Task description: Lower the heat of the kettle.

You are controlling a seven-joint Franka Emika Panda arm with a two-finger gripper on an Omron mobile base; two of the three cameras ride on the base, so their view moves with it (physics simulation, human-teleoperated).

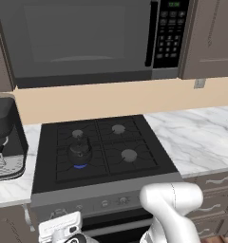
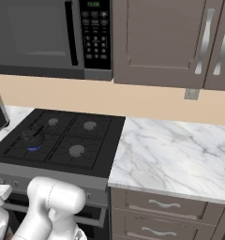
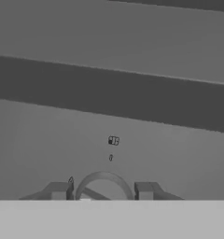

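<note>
The small dark kettle (image 1: 80,152) (image 2: 33,135) stands on the front-left burner of the black stove (image 1: 135,168), with a blue flame showing under it. Low in front of the stove's left end, the white hand body (image 1: 60,226) faces the grey knob panel. In the hand view my gripper (image 3: 102,189) has its two dark fingertips (image 3: 60,190) pressed close on either side of a round stove knob (image 3: 103,176). The jaws stand about as wide as the knob. Small markings (image 3: 114,140) sit on the panel just beyond it.
A black coffee machine (image 1: 6,137) stands on the counter left of the stove. A microwave (image 1: 82,38) hangs above the burners. Marble counter (image 1: 196,137) stretches to the right over drawers (image 2: 156,204). Other knobs (image 1: 123,200) line the panel.
</note>
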